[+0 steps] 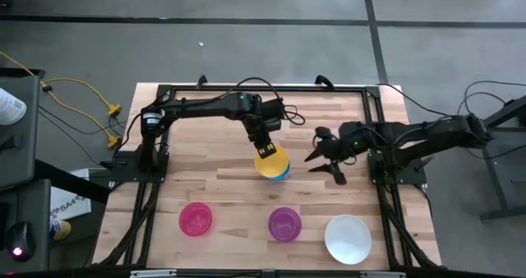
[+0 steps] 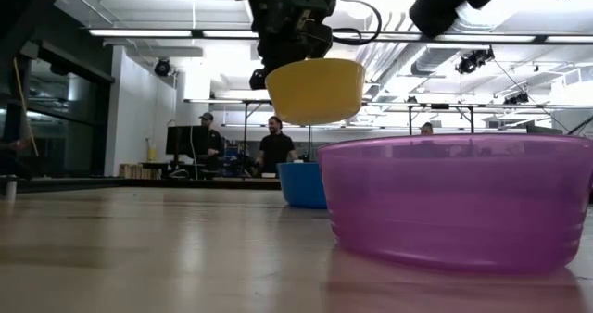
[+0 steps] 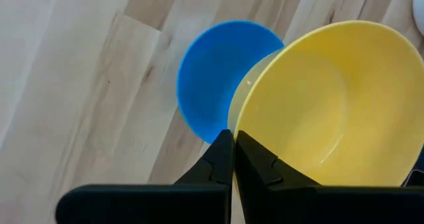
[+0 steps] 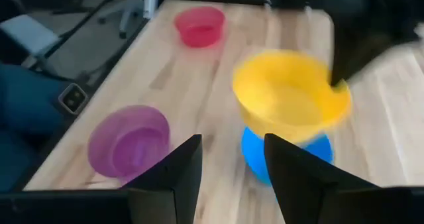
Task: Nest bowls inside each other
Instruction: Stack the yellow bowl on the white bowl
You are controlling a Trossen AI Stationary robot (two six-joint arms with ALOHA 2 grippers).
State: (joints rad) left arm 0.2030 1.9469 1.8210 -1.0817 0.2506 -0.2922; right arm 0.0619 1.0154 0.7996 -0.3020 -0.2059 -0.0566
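My left gripper [image 1: 265, 151] is shut on a yellow bowl [image 1: 274, 162] and holds it in the air over the table's middle. A blue bowl [image 3: 211, 78] stands on its base on the table right under it, partly covered by it in the high view. The low view shows the yellow bowl [image 2: 315, 89] well above the blue bowl [image 2: 298, 183]. My right gripper [image 1: 324, 168] is open just to the right of both bowls and holds nothing. Its wrist view looks over the yellow bowl [image 4: 288, 95] and the blue bowl [image 4: 255, 154]. My left gripper pinches the yellow bowl's rim [image 3: 231, 128] on the bowl's far-left side, with one finger [image 3: 262, 168] inside the bowl and one [image 3: 215, 161] outside. The fingers slant down from above. The bowl is lifted clear, mouth up and about level, over the blue bowl.
Near the front edge stand a pink bowl [image 1: 196, 219], a purple bowl [image 1: 284, 223] and a larger white bowl [image 1: 348, 238], each on its own. Dark frame rails [image 1: 148, 187] run along the table's left and right sides. People stand in the room beyond the table.
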